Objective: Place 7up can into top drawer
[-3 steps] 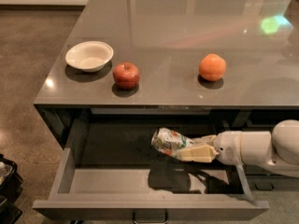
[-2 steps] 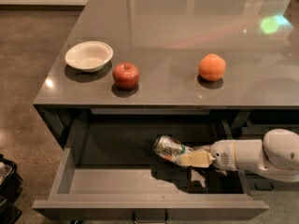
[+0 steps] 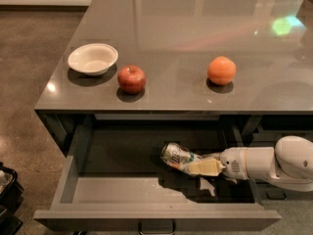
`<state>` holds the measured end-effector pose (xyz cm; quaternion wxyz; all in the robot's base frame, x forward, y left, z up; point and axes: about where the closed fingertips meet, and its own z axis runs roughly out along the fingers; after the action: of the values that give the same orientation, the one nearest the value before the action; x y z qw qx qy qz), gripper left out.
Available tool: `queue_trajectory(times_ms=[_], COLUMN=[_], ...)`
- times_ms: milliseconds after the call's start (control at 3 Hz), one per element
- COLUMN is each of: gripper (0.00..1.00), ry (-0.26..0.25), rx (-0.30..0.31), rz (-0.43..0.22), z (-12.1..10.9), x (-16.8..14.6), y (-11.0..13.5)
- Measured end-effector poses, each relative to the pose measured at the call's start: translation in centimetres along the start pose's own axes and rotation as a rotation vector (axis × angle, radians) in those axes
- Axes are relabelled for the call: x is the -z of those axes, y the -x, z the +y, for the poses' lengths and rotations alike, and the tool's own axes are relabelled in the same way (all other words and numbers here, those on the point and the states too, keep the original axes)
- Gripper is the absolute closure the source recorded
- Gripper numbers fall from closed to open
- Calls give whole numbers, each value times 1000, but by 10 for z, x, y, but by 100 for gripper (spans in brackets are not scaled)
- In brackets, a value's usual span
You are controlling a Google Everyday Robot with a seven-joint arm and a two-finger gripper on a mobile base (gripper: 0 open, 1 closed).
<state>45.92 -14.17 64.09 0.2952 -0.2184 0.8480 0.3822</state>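
Note:
The top drawer (image 3: pixel 73 177) is pulled wide open below the grey counter, with its small metal handle (image 3: pixel 156 227) at the front panel. The 7up can (image 3: pixel 174 155), dented, white and green, lies tilted on its side low inside the drawer, right of the middle. My gripper (image 3: pixel 191 165) reaches in from the right on a white arm (image 3: pixel 274 163), and its cream fingers (image 3: pixel 205 168) are opening at the can's right end. Whether the can touches the drawer floor I cannot tell.
On the counter (image 3: pixel 186 28) stand a white bowl (image 3: pixel 93 58) at the left, a red apple (image 3: pixel 131 79) beside it, and an orange (image 3: pixel 221 70) to the right. Brown floor lies left of the counter, with a dark object (image 3: pixel 7 195) at the lower left edge.
My gripper has lowered the can a little deeper into the drawer and slightly right. The arm has sunk with it. The things on the counter have not moved.

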Motion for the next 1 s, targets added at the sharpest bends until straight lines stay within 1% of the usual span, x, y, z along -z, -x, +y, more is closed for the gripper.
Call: queue_trajectory(times_ms=[667,1000], gripper=[12,0], ry=[-3,-39], rx=[4,39], rz=[3,21], z=[1,3], x=[-1,-3], y=[0,0])
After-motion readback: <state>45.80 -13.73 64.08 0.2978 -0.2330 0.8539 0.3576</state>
